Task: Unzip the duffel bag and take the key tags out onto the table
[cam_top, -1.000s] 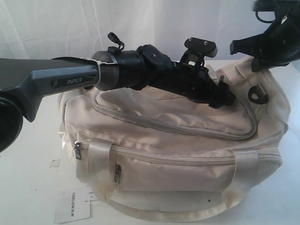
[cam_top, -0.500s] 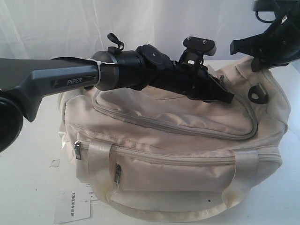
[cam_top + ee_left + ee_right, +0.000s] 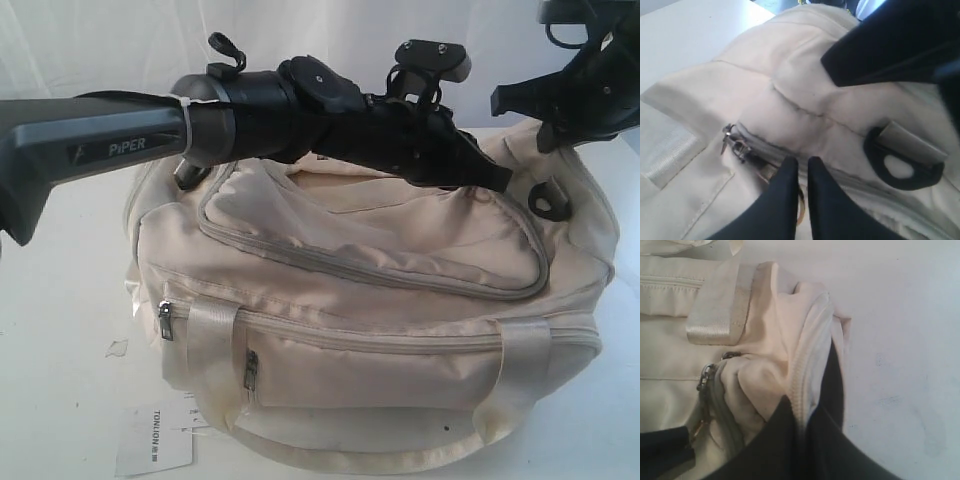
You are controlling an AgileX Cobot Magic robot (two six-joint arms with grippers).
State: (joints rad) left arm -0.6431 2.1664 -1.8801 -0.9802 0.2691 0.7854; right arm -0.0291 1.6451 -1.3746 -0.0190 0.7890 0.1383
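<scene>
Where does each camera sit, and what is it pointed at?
Exterior view: off the arms, facing the duffel bag on the table; left arm and right arm show.
Left wrist view: on the left arm, past the left gripper at a zipper.
Right wrist view: on the right arm, past the right gripper pinching the bag's edge.
Shared by exterior and left wrist: the strap clip.

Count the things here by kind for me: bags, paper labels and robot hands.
duffel bag: 1
paper label: 1
robot hands: 2 (left hand, right hand)
Total: 4
</scene>
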